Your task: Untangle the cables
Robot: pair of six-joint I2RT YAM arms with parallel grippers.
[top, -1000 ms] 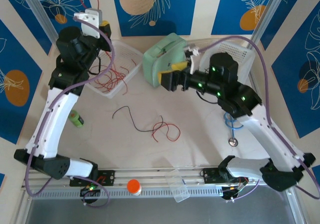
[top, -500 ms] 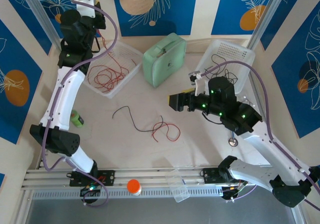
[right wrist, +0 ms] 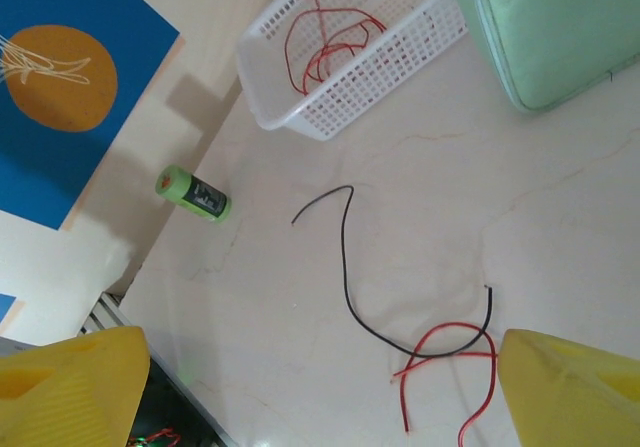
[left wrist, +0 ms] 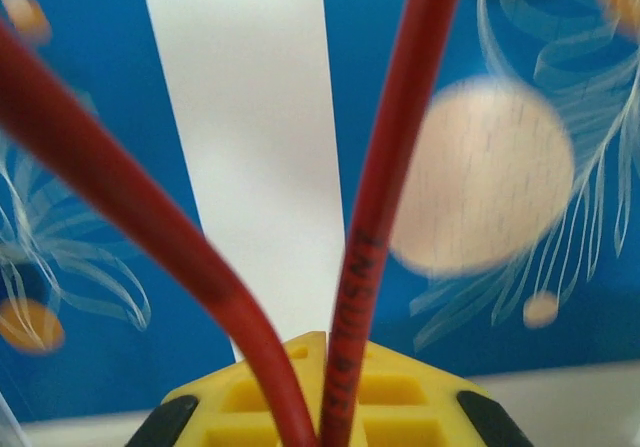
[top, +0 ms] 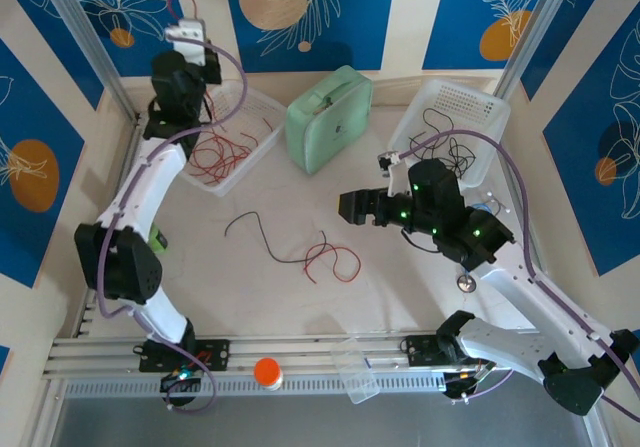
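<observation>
**Fig.: Sorting step, with one red strand lifted and a crossed pair left on the bench [top: 400, 297].**
L jaws, high over the L basket [top: 255, 157], are clenched on the held red cable [left wrist: 388, 217]. R jaws hang released, spread wide, above the black cable [right wrist: 344, 252], which crosses the loose red cable [right wrist: 445, 327]. Next, prob.: you drop the R jaws onto one strand away from the crossing & draw it free.
</observation>
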